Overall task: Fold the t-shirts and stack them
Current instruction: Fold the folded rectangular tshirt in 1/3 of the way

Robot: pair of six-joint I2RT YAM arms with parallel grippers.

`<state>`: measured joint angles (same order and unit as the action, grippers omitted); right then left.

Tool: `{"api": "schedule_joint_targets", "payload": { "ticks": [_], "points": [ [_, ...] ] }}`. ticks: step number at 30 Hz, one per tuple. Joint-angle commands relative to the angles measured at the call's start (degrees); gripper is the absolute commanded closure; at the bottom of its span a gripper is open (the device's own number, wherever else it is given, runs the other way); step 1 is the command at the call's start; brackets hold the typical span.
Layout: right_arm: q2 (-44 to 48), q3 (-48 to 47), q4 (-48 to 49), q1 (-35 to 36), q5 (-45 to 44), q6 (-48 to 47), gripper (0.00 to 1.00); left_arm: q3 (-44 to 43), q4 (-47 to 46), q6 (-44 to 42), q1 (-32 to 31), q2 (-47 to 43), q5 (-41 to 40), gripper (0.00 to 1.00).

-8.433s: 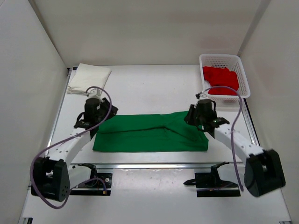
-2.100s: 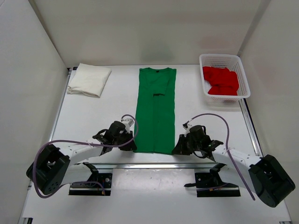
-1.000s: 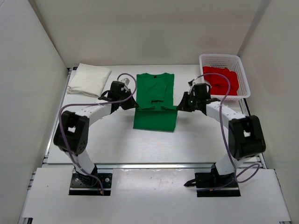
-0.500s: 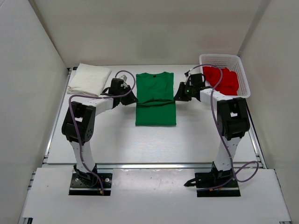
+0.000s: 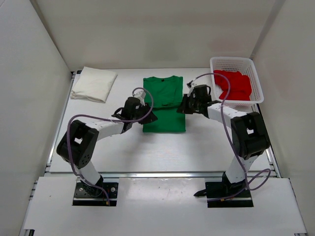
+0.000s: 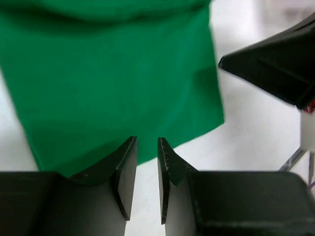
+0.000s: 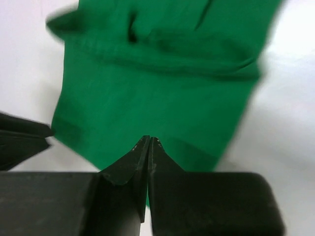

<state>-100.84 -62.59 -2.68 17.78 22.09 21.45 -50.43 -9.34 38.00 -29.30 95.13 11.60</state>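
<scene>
The green t-shirt (image 5: 164,102) lies folded in a rectangle at the table's middle, collar at the far end. My left gripper (image 5: 150,117) sits at its near left corner. In the left wrist view the left gripper (image 6: 146,143) is open by a narrow gap with nothing in it, tips over the edge of the green t-shirt (image 6: 113,83). My right gripper (image 5: 182,107) is at the shirt's right edge; in the right wrist view the right gripper (image 7: 149,141) is shut and empty above the green t-shirt (image 7: 157,93). A folded cream-white t-shirt (image 5: 93,83) lies far left. The red t-shirt (image 5: 233,84) is crumpled in the basket.
The white mesh basket (image 5: 235,62) stands at the far right corner. Grey walls close the table on three sides. Metal rails run along the left, right and near table edges. The right arm's black gripper (image 6: 275,69) shows at the right of the left wrist view.
The green shirt's near end has been folded over onto its middle. Both grippers let go and drew nearer along its sides. The left jaws opened a little; the right jaws opened, then shut.
</scene>
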Motion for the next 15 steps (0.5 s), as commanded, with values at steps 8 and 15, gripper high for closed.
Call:
{"api": "schedule_joint_targets", "payload": {
  "ticks": [8,15],
  "points": [
    [2.30,14.94,9.27,2.96,1.03,2.72,0.99,12.44,-5.42,1.29,1.35,1.82,3.16,0.69],
    [10.03,28.83,11.64,4.98,-0.64,3.86,1.00,23.70,-4.72,-0.38,-1.90,-7.14,0.72,0.69]
  ]
}}
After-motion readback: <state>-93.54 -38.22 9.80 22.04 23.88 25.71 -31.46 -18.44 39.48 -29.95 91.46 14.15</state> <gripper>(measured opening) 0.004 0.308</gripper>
